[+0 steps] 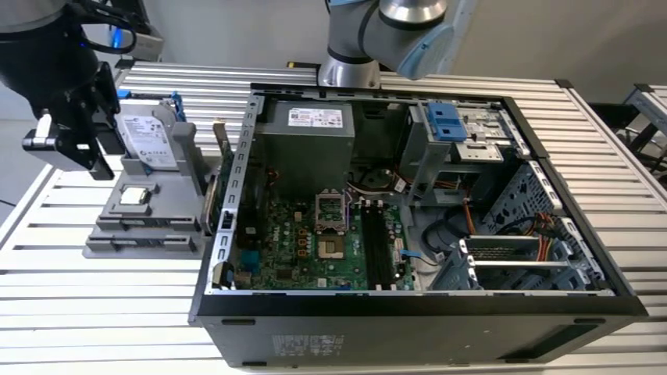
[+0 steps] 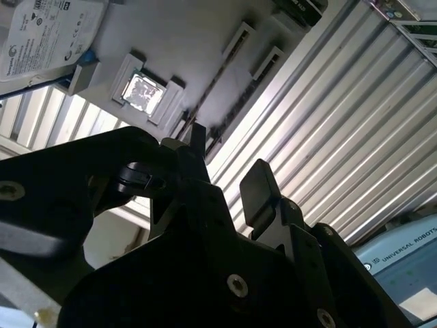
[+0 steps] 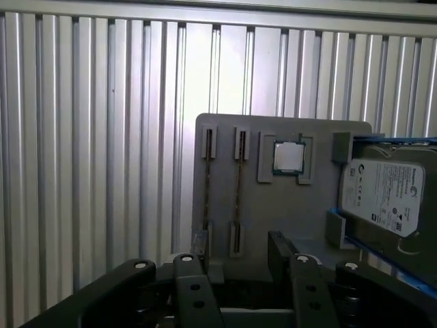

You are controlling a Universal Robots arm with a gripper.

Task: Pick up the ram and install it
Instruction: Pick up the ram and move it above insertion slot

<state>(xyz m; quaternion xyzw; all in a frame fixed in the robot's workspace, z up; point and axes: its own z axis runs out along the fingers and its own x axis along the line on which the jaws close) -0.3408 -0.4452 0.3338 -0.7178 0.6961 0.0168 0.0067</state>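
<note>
Matte black fingers (image 3: pixel 280 249) of the gripper (image 3: pixel 239 238) sit closest in both wrist views. They are blocky, screwed to dark brackets, and spread wide apart with nothing between them. The tool is released and hangs above a grey moulded holder (image 3: pixel 273 212) without touching it. The ram (image 3: pixel 237 198) is a thin dark stick standing on edge in a slot of that holder, and in the first wrist view it lines up with the gap between the fingers. A second stick (image 3: pixel 207 181) stands in the neighbouring slot. Beside them in a square recess lies a shiny silver processor chip (image 3: pixel 288 157). Next to that is a silver hard drive (image 3: pixel 386 198) in a blue frame. The holder rests on a ribbed aluminium table (image 3: pixel 89 137). In the exterior view an open black computer case (image 1: pixel 417 316) lies just beside the holder, showing its green motherboard (image 1: pixel 302 242).
</note>
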